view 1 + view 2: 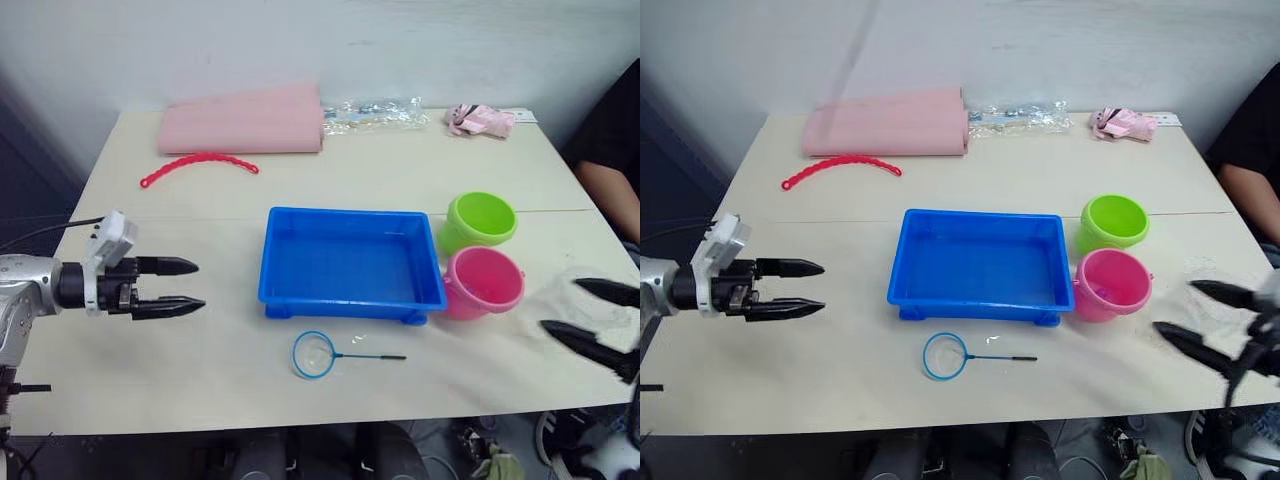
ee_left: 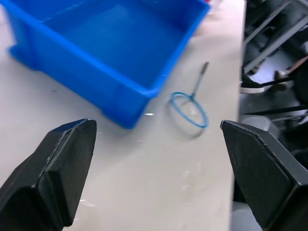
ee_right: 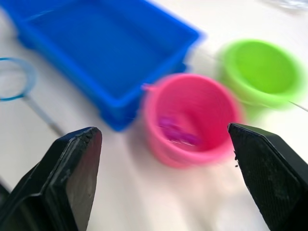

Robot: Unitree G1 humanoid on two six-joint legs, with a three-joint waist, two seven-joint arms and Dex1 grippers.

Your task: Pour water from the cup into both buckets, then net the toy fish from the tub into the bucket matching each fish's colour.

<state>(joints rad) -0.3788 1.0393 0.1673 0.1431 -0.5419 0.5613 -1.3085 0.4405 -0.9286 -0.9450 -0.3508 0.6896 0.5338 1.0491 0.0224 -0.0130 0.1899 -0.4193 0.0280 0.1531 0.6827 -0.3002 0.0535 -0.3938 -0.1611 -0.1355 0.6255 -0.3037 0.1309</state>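
Blue plastic marks the tub (image 1: 350, 265), which sits mid-table with no fish that I can make out inside it. Touching its corner at about 4 o'clock stands the pink bucket (image 1: 484, 282), where small magenta fish (image 3: 177, 132) lie at the bottom; the lime green bucket (image 1: 478, 222) stands just beyond it, at the tub's 2 o'clock, the two rims almost touching. At the tub's 6 o'clock, near its front edge, the net (image 1: 330, 355) lies flat on the table (image 1: 200, 380), hoop toward the left arm. The left gripper (image 1: 185, 285) hovers well apart at the tub's 9 o'clock, fingers spread wide and empty. The right gripper (image 1: 1200, 320) hangs near the pink bucket at 4 o'clock, also spread wide, empty. At 11 o'clock, far back, lie a red beaded strip (image 1: 198, 166) and a pink folded cloth (image 1: 242, 128)
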